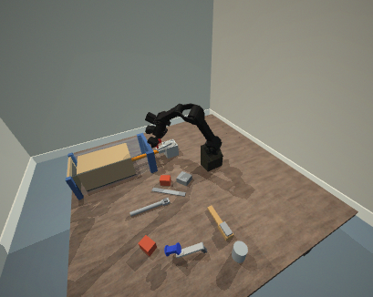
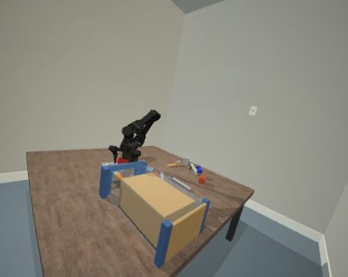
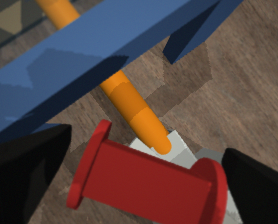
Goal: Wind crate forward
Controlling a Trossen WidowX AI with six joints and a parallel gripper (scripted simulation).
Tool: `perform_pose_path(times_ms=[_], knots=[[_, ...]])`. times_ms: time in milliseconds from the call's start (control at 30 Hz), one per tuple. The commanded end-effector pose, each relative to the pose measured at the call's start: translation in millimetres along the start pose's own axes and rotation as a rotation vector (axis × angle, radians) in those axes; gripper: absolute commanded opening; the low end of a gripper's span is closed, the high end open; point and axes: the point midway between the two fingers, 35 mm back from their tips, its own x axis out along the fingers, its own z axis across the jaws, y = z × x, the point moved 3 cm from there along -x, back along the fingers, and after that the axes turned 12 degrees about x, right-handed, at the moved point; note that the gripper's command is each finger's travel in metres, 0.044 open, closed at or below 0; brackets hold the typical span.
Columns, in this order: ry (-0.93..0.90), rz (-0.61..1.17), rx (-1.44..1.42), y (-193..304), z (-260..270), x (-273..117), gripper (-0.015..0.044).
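One tan crate (image 1: 108,160) (image 2: 156,193) sits flat inside the clear-panelled cubby before you, its pale top level and its long sides in darker shade. Its front stands short of the blue steel frame (image 1: 148,155) (image 2: 125,166) (image 3: 90,55) at the rack's mouth, with a gap you can see between them. An orange strap (image 1: 143,156) (image 2: 119,175) (image 3: 135,115) crosses that gap, passing under the frame's top bar to the grey winch (image 1: 171,150) (image 3: 177,147).

Your black arm (image 1: 195,114) (image 2: 139,127) rises from its base, arches over at the elbow and reaches down to the winch, just outside the frame. Its gripper (image 1: 156,140) (image 2: 123,159) (image 3: 148,143) is over the red spool-shaped grip (image 1: 159,143) (image 2: 123,161) (image 3: 147,182) of the winch handle.

The jaws stand wide open, one black finger on either side of that grip, and have hold of nothing. You can make out space between the left-hand finger in the wrist view and the grip's flange; the other finger is close beside the opposite flange, and whether it touches, you cannot tell.
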Motion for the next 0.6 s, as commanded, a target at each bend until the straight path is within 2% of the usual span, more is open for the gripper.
perform_pose_path(times_ms=[0, 200, 567], knots=[[0.000, -0.001, -0.001, -4, 1, -6, 0.0387], [0.002, -0.001, 0.000, -26, 5, -57, 0.0230], [0.002, -0.001, 0.000, -27, 5, -59, 0.0157]])
